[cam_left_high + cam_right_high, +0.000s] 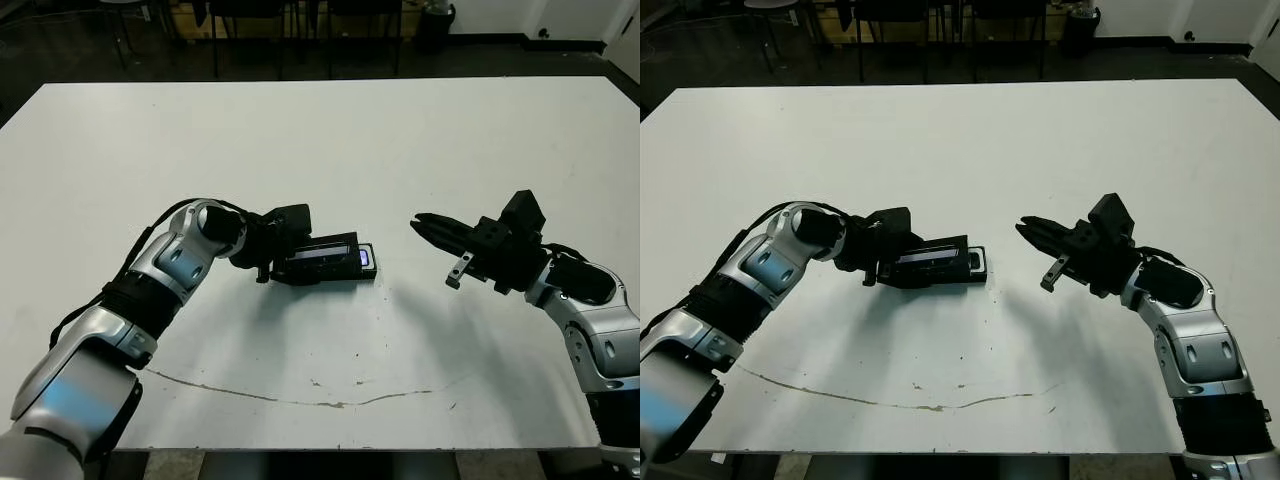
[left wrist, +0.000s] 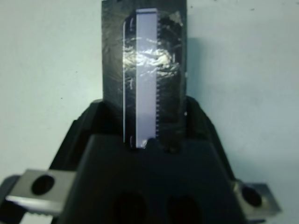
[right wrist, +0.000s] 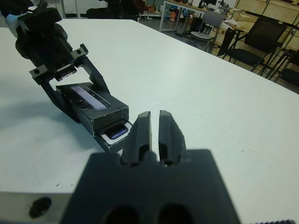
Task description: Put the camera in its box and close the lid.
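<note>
The lid (image 1: 322, 252), a black panel with a glossy top, lies slid most of the way over the box (image 3: 108, 144). My left gripper (image 1: 290, 262) is shut on the lid, one finger on each long side at its left end. Only the box's right end sticks out from under the lid. There the camera's (image 1: 365, 258) bluish screen shows inside the box; the remainder of the camera is hidden. My right gripper (image 1: 418, 224) hovers a little to the right of the box, pointing at it, shut with nothing between its fingers (image 3: 142, 123).
A thin brownish line (image 1: 300, 398) runs across the white table (image 1: 320, 140) near its front edge. Dark chairs (image 1: 250, 20) stand beyond the far edge.
</note>
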Robot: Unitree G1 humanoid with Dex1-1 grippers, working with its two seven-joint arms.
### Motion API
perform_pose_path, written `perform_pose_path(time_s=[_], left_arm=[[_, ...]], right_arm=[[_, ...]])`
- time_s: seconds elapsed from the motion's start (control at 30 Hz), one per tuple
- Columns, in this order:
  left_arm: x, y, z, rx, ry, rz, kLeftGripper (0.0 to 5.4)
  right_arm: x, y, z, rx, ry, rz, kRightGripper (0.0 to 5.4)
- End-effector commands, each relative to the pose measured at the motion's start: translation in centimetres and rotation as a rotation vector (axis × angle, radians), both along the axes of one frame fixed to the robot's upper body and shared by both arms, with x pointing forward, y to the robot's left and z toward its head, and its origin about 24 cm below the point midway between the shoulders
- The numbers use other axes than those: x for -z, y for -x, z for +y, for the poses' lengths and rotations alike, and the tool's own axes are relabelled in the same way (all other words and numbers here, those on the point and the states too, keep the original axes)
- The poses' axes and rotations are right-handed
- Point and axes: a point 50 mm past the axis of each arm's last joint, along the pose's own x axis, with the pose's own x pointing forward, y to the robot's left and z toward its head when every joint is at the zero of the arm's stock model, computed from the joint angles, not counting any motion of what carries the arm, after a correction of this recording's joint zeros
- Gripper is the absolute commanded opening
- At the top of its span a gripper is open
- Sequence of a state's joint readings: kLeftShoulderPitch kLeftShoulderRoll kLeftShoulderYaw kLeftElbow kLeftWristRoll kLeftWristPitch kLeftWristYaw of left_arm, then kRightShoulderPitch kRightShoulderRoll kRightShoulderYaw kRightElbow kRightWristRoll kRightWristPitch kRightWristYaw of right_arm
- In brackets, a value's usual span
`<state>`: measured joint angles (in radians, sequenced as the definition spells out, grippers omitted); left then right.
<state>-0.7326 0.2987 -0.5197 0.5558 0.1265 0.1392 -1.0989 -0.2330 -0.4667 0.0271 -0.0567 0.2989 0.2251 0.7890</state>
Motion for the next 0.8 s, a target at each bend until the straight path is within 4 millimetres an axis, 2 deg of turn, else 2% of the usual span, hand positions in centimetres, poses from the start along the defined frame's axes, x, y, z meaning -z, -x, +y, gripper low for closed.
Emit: perform_pose_path(time_s=[0.03,0.2,0.4,0.63,0.8], left_arm=[[5.2,2.7,-2.9,0.021,0.017,0.224,2.59],[6.1,2.4,-3.2,-0.033,0.039,0.373,2.59],[6.3,2.1,-4.1,-0.028,0.023,0.418,2.59],[6.1,2.4,-5.7,0.057,0.023,0.401,2.59],[5.9,2.6,-6.9,0.155,0.013,0.319,2.59]], right_arm=[[0.4,0.1,-0.4,0.014,0.009,0.022,0.0],[0.4,0.2,-0.5,0.015,0.005,0.028,0.0],[0.4,0.2,-0.4,0.014,0.006,0.026,0.0],[0.4,0.3,-0.4,0.014,0.014,0.014,0.0],[0.4,0.3,-0.5,0.018,0.016,0.02,0.0]])
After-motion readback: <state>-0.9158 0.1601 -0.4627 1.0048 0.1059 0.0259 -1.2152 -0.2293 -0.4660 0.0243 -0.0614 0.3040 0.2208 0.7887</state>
